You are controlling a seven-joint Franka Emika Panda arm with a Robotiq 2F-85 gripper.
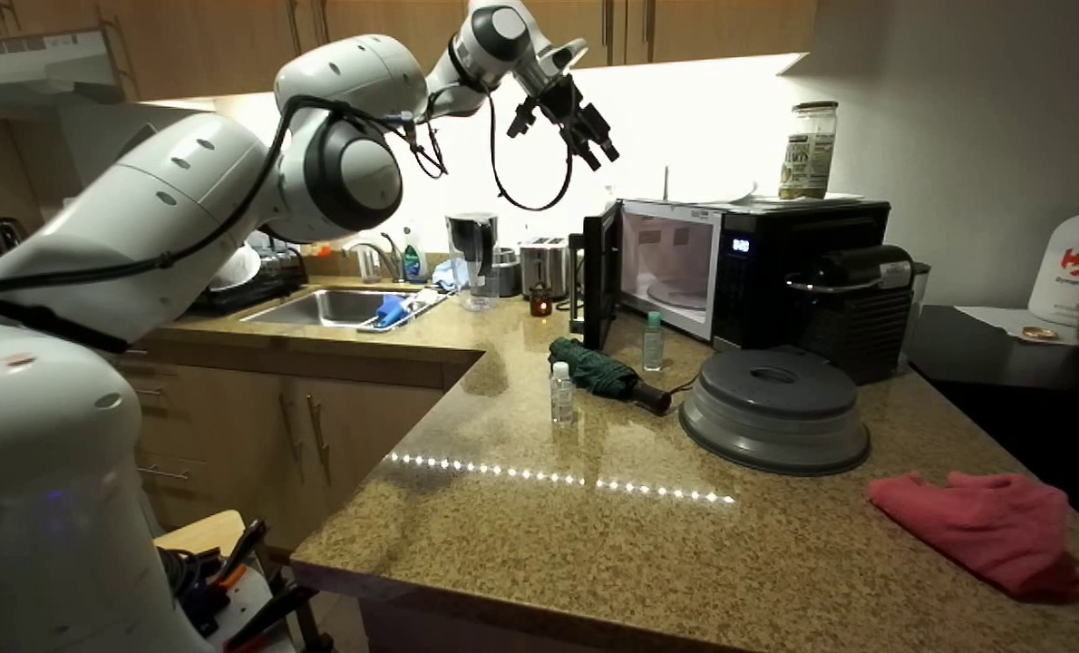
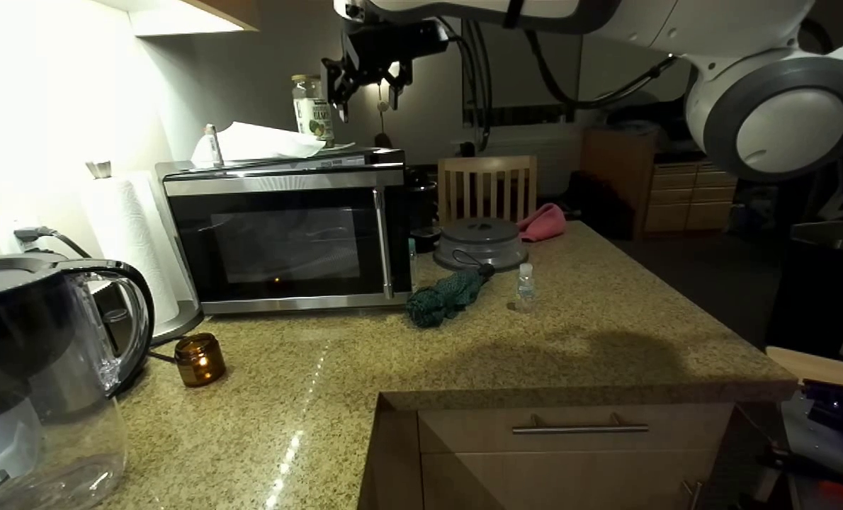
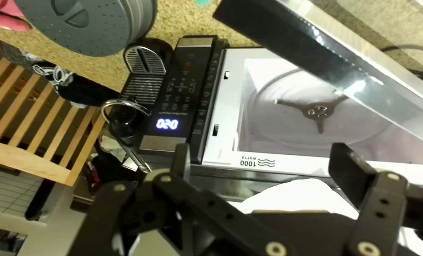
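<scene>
well, wrist view: the gripper [image 3: 261,156] has its black, flat-padded fingers [image 3: 350,174] spread wide, a gap between. past them, the boxy microwave [image 3: 229,106] shows a smooth dark panel [image 3: 176,89] and, inside, a round glass turntable [image 3: 293,131] over a three-armed support [image 3: 314,113]. near it i see a ridged gray cover [image 3: 101,32], round.

in an exterior view: the microwave stands on the speckled, glossy counter [image 1: 521,544], door [image 1: 600,277] swung open; the gripper hangs higher than its top. near the door, a crumpled green umbrella [image 1: 598,372] lies just beside an upright, clear bottle [image 1: 561,399].

in an exterior view: the door's dark glass, banded in metal, carries a tubular handle [image 2: 382,244]; an amber glass jar [image 2: 199,360] sits near a transparent pitcher [image 2: 60,375].
</scene>
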